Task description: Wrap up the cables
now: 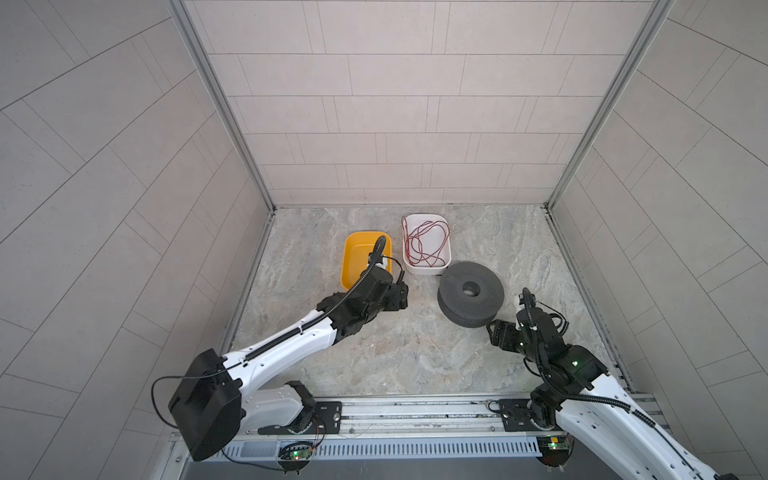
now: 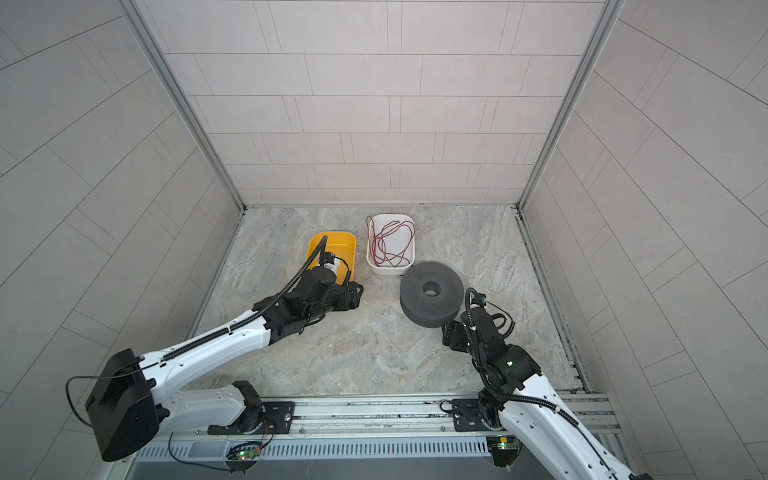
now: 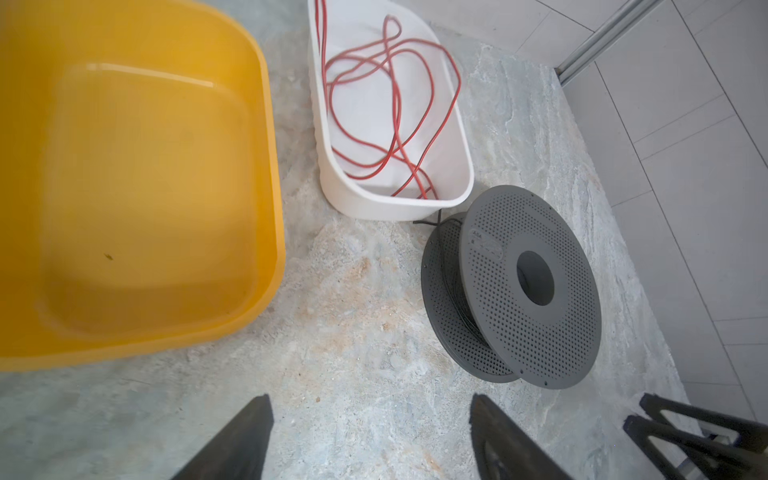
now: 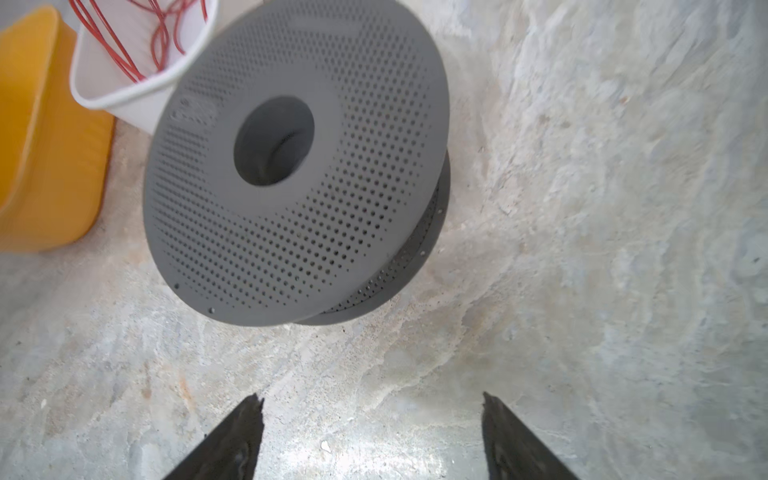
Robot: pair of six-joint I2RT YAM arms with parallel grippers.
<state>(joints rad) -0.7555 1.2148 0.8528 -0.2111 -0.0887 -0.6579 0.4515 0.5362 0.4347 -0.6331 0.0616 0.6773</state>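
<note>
The cables show as a thin black wire (image 3: 454,286) wound round the core of a grey perforated spool (image 1: 470,293) (image 2: 432,293) (image 3: 532,286) (image 4: 291,166), which lies flat on the stone floor. A short end of the wire (image 3: 428,223) sticks out beside the white tub. My left gripper (image 1: 401,297) (image 2: 357,295) (image 3: 370,401) hangs open and empty to the left of the spool, apart from it. Just off the spool's near right edge, my right gripper (image 1: 496,328) (image 2: 451,332) (image 4: 372,397) is open too, with only bare floor between its fingers.
An empty yellow tub (image 1: 347,266) (image 3: 270,166) stands behind the left gripper. A white tub (image 1: 424,268) (image 3: 374,208) holding a loose red wire (image 1: 424,243) (image 3: 395,104) sits right behind the spool. Tiled walls close in three sides, and a metal rail (image 1: 415,409) runs along the front.
</note>
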